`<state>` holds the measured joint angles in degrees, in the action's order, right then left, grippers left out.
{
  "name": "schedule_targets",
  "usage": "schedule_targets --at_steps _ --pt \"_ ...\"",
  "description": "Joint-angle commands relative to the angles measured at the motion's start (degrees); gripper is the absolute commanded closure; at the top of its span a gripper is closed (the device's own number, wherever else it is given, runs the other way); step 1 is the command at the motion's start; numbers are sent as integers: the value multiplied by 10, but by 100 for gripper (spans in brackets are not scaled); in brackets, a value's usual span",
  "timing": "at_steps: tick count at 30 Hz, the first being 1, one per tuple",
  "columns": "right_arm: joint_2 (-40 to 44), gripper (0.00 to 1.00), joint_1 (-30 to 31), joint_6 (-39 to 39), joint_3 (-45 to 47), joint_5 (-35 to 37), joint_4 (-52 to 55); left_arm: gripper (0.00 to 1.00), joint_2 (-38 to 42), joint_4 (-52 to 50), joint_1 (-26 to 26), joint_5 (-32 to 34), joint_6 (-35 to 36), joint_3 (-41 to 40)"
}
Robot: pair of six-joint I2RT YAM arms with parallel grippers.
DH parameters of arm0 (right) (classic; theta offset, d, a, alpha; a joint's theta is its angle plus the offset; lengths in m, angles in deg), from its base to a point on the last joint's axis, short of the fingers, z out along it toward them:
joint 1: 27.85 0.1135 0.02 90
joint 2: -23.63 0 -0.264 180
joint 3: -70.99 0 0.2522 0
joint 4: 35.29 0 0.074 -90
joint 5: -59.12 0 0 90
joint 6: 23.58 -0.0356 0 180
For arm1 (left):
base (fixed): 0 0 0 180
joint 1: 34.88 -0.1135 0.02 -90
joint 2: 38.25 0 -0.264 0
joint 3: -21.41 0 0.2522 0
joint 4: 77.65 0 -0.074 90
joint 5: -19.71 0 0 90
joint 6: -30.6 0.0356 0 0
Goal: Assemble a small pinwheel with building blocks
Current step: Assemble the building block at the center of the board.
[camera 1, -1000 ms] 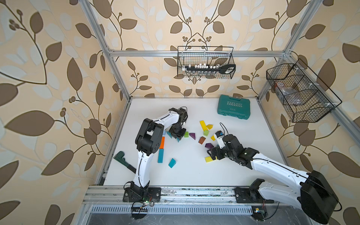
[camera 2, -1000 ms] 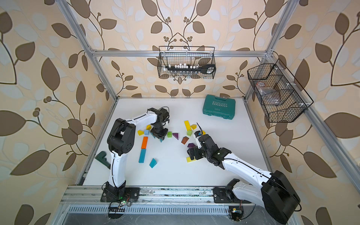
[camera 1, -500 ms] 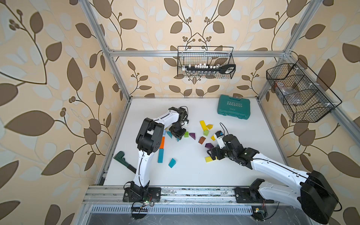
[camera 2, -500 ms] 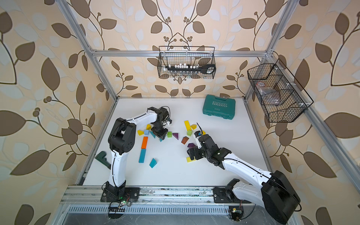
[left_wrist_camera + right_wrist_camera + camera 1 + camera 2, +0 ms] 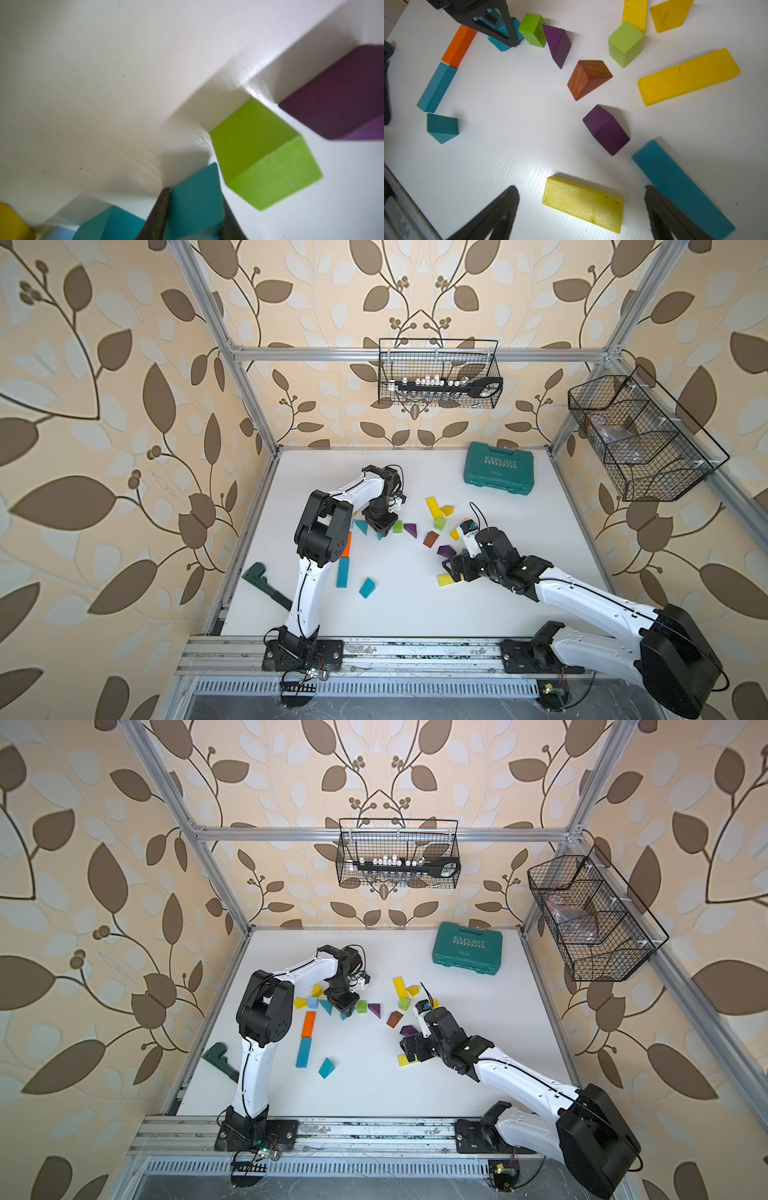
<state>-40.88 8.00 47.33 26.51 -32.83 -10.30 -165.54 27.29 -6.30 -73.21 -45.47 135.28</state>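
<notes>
Building blocks lie scattered on the white table point(image 5: 415, 614). My left gripper point(image 5: 195, 207) is shut on a teal wedge point(image 5: 195, 199), low over the table, next to a green cube point(image 5: 264, 153) and a purple wedge point(image 5: 342, 93). Both top views show this gripper point(image 5: 380, 526) point(image 5: 345, 1009) in the left cluster. My right gripper point(image 5: 580, 188) is open, its fingers on either side of a short yellow block point(image 5: 583, 203) without touching it. A teal bar point(image 5: 681, 187) lies just outside one of its fingers point(image 5: 660, 207). In both top views the right gripper point(image 5: 451, 572) point(image 5: 409, 1050) stands over that yellow block point(image 5: 444, 580).
A brown wedge point(image 5: 588, 79), a purple wedge point(image 5: 606, 128), a yellow bar point(image 5: 687, 76) and a green cube point(image 5: 625, 42) lie ahead of the right gripper. An orange bar point(image 5: 347, 543), teal bar point(image 5: 343, 572) and teal wedge point(image 5: 367, 587) lie left. A teal EXPLOIT case point(image 5: 498, 468) sits at the back, a dark green tool point(image 5: 259, 576) at the left edge.
The left arm has shifted slightly while still holding the teal wedge. The right arm has not moved.
</notes>
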Motion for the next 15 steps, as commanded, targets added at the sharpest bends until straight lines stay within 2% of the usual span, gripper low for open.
schedule_targets --at_steps 1,8,15 --pt "11 4 -3 -5 13 0 -4 76 -17 -3 4 5 23 1" --pt "15 4 -4 -3 13 1 -2 75 -4 14 6 -26 31 -10" --pt "16 4 -5 -3 14 -1 -3 71 -9 13 8 -24 34 -2"
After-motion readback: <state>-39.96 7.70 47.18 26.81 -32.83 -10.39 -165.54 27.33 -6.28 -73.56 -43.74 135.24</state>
